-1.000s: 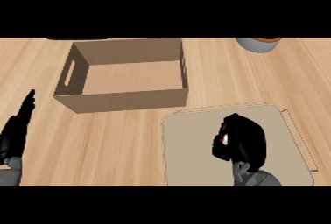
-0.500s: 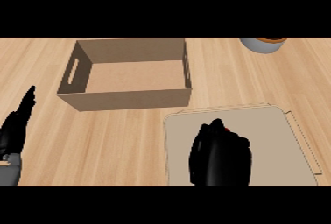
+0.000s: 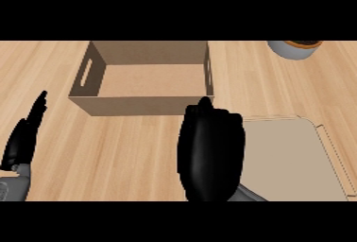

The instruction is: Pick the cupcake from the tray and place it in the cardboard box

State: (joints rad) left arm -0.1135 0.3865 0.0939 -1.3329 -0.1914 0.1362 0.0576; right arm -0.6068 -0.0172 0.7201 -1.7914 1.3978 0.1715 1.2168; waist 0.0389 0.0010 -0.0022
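Note:
My right hand [image 3: 209, 151] hangs raised over the tray's left edge, just short of the cardboard box's front wall. Its back faces me and its fingers curl downward. The cupcake shows nowhere; the hand hides whatever it holds, and the beige tray [image 3: 293, 151] at the right lies bare. The open cardboard box [image 3: 146, 101] stands at the upper middle, empty inside, with a slot handle in its left wall. My left hand [image 3: 24, 137] rests at the left edge, open with its fingers straight and pointing away from me.
A grey bowl [image 3: 296, 49] with something dark and orange inside sits at the top right, cut by the view's edge. Bare wooden counter [image 3: 118, 151] lies between the two hands and in front of the box.
My right hand has risen off the tray and moved left and forward toward the box, now looming larger. The tray is uncovered. The left hand has stayed put.

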